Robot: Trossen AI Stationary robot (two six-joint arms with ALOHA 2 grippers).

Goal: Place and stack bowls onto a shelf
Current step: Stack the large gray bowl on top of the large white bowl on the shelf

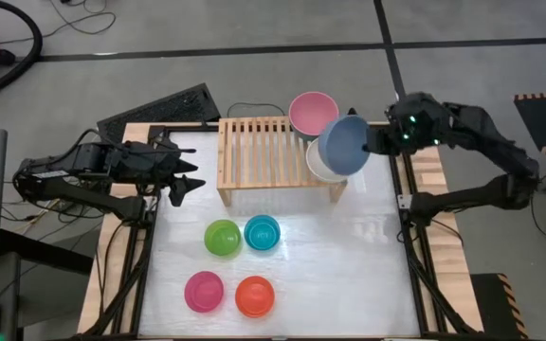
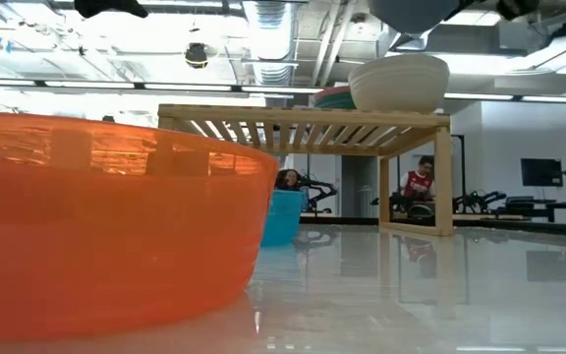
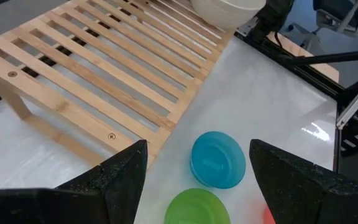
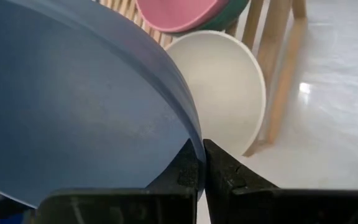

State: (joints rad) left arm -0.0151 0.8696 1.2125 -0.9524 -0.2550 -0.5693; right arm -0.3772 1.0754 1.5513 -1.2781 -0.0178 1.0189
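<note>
The light-wood shelf (image 1: 271,152) stands at the table's far middle. On its right part rest a light pink bowl (image 1: 313,112), nested in a teal green one (image 4: 236,17), and a cream bowl (image 1: 318,167). Above the cream bowl hangs a slate blue bowl (image 1: 342,144), with my right gripper (image 1: 368,142) shut on it. The green bowl (image 1: 223,237), cyan bowl (image 1: 262,231), magenta bowl (image 1: 204,291) and orange bowl (image 1: 255,296) sit upright on the table in front of the shelf. My left gripper (image 1: 190,182) waits open at the table's left, left of the shelf. My right gripper pinches the slate blue bowl's rim (image 4: 194,144) between its two fingers, one finger inside the bowl and one outside. It comes from the table's right side, slanting down. The bowl is lifted clear and tilted, over the cream bowl (image 4: 225,87).
Black frame rails (image 1: 408,204) run along the table's left and right sides. A dark keyboard-like object (image 1: 164,109) lies past the far left corner. In the low view the orange bowl (image 2: 106,216) fills the near left. Bare white table (image 1: 349,265) lies at the right.
</note>
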